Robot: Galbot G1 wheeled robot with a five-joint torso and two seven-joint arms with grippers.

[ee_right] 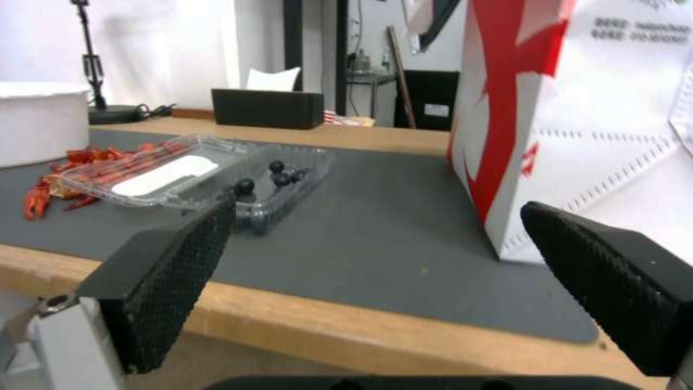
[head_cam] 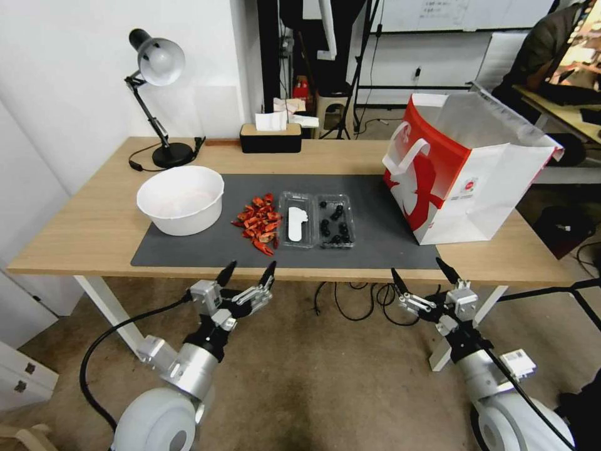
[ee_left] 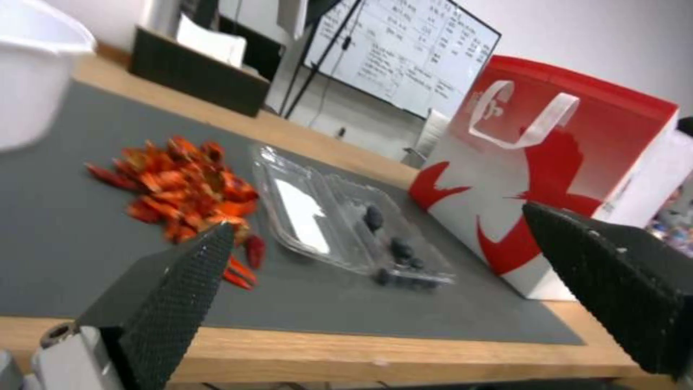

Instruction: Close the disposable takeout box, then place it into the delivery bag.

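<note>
On the dark mat in the head view, the box (head_cam: pixel 317 220) lies splayed open, thin clear plastic, lid flat beside its tray of dark pieces. Right of it the bag (head_cam: pixel 466 169) stands stiff and open-mouthed, ready to receive. Both hands, left hand (head_cam: pixel 246 272) and right hand (head_cam: pixel 423 273), hover higher than the surface, spread wide. Each wrist view shows textured black fingers (ee_left: pixel 170 292) gaping toward the box.

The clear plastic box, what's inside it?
The takeout box lies open on the gray mat. One half holds small dark round pieces; the other half has a white strip. Nothing covers them, so all of it shows.
</note>
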